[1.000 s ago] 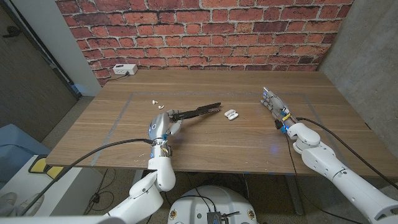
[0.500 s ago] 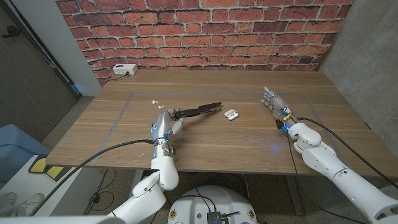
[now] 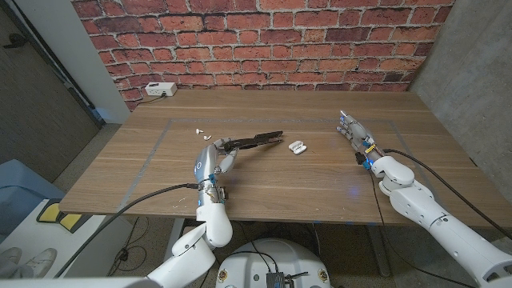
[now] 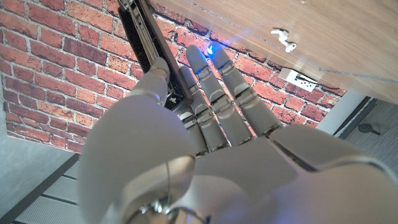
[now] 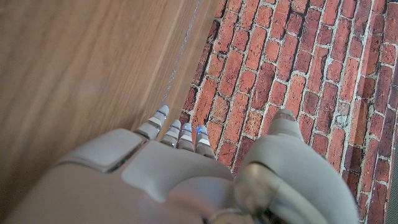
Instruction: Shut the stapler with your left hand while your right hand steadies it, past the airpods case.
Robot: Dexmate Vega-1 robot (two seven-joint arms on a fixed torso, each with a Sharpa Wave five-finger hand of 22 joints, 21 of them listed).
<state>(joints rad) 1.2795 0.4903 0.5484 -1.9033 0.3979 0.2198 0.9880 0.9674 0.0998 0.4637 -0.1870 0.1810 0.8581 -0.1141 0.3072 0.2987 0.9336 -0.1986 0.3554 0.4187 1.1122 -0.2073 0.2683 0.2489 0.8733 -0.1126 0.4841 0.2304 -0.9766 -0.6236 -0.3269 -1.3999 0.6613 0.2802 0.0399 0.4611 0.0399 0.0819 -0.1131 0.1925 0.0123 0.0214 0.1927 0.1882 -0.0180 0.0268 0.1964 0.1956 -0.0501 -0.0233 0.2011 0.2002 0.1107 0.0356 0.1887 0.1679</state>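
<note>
Toward the counter's (image 3: 160, 172) left half, the left hand (image 3: 213, 160) grips the near end of the stapler (image 3: 254, 142), which is a long, thin black tool with its arm still raised off the base, so it stands open. In the left wrist view the fingers (image 4: 214, 93) lie straight along the black bar (image 4: 144, 40), thumb against its side; how firmly they press is hard to tell from that angle. The stapler's free end points toward the counter's middle, where the white airpods case (image 3: 297, 147) lies just beside its tip, apart from it. Two small white earbuds (image 3: 199, 129) sit nearer the far left part of the counter.

Over by the right edge, the right hand (image 3: 352, 131) holds nothing, its fingers straight and apart, well clear of the stapler.

By my reading the closing step has hardly begun: only one hand is on the tool. The next move calls for the right hand to cross over, past the airpods case without knocking it, and brace the stapler's base, so the left hand can press the top arm down until it shuts.
</note>
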